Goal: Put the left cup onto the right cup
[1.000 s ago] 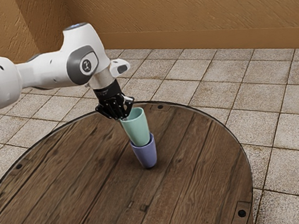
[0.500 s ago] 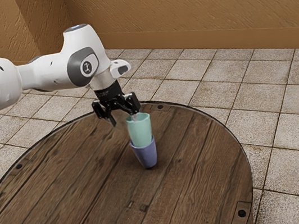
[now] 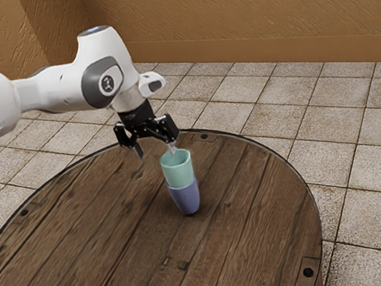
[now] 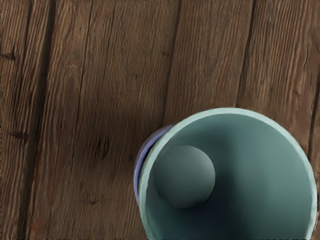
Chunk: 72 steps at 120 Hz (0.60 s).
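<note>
1. On the round wooden table (image 3: 107, 258), close to its middle, the purple cup (image 3: 185, 198) stands upright.
2. The green cup (image 3: 177, 168) sits nested in the purple cup's mouth. It is upright, and its upper part sticks out above the purple rim.
3. The gripper (image 3: 155, 143) hangs above the purple cup and its stacked load, a bit toward the exterior view's left.
4. The claw is released: fingers spread wide, holding nothing.
5. One fingertip (image 3: 173, 145) is just over the green cup's rim; contact unclear.
6. Wrist view: looks down into the green cup (image 4: 235, 175), with a sliver of the purple cup (image 4: 138, 167) showing beside it and table planks (image 4: 75, 100) around.
7. Tiled floor (image 3: 361, 123) lies beyond the purple cup, past the table edge.
</note>
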Available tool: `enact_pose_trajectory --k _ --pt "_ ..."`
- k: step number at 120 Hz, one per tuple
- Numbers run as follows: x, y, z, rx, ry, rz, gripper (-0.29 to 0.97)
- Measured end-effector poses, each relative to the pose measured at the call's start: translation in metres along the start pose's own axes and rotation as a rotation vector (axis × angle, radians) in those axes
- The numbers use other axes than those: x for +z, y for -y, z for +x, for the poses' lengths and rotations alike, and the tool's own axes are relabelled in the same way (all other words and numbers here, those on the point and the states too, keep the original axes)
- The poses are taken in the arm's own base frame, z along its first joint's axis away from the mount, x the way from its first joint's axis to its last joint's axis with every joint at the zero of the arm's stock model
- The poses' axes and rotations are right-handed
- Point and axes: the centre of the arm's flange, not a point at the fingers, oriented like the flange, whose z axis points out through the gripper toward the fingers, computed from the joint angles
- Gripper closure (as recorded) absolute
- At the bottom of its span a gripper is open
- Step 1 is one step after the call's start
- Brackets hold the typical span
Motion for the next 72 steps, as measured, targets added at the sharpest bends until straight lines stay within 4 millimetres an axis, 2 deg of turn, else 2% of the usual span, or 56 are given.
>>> enact_pose_trajectory --k 12,28,52,72 --pt "-0.014 -0.008 -0.009 0.017 -0.011 -0.001 0.01" --pt "-0.046 -0.028 -0.026 0.057 -0.026 -0.007 0.0" --pt "-0.077 -0.031 -0.042 0.149 -0.037 0.063 0.0" --pt "-0.113 -0.025 -0.056 0.243 -0.063 0.139 0.0"
